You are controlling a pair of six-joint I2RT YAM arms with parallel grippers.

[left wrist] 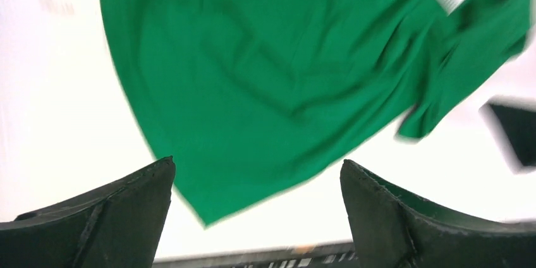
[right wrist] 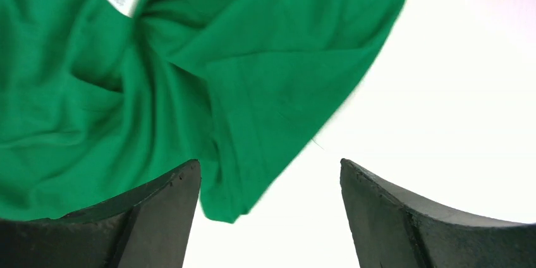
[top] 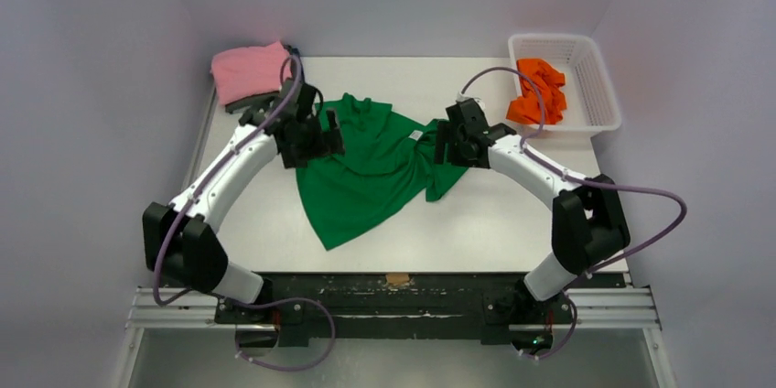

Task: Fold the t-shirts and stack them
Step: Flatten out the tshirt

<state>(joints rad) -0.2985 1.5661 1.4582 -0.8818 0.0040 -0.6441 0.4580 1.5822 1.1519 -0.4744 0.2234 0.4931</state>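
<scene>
Partly hidden green t-shirt (top: 366, 177), left tool (left wrist: 256, 170) covering its edge, jaws apart

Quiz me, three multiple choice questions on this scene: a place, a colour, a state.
1. The orange t-shirts lie: A in the white basket, B mid-table, C under an arm.
2. The t-shirt between the arms is: A blue, B green, C grey.
3. The left claw and right claw are: A both open, B both shut, C one shut.
A, orange cloth sits inside the basket; B, it is green in every view; A, both wrist views show them spread wide.
</scene>
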